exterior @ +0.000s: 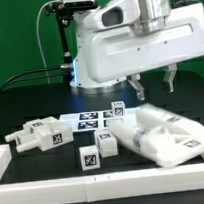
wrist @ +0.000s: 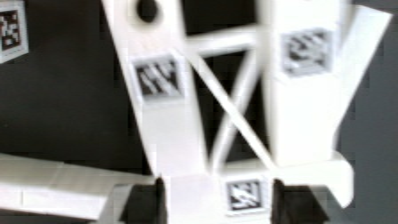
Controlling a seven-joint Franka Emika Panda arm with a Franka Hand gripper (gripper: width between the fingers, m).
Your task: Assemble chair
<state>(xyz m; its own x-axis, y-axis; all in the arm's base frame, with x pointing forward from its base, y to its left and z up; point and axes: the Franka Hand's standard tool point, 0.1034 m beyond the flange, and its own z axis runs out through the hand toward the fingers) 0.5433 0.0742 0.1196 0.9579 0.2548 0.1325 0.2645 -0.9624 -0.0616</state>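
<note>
My gripper point(exterior: 154, 87) hangs open above the table at the exterior view's right, with nothing between its fingers. Below it lies a large white chair panel point(exterior: 175, 136) with openings and blocky ends. In the wrist view this panel point(wrist: 178, 120) fills the frame, showing crossed bars and several square tags. My gripper point(wrist: 231, 205) straddles one tagged end of the panel there, with the dark fingertips point(wrist: 157, 200) on either side of it. Loose tagged chair parts point(exterior: 38, 137) lie in a cluster at the exterior view's left. Small tagged blocks point(exterior: 107, 142) stand in the middle.
The marker board point(exterior: 88, 118) lies flat at the table's centre, behind the small blocks. A long white border rail point(exterior: 97, 187) runs along the front edge, and another point(exterior: 3, 164) stands at the exterior view's left. The robot base point(exterior: 91, 61) stands behind.
</note>
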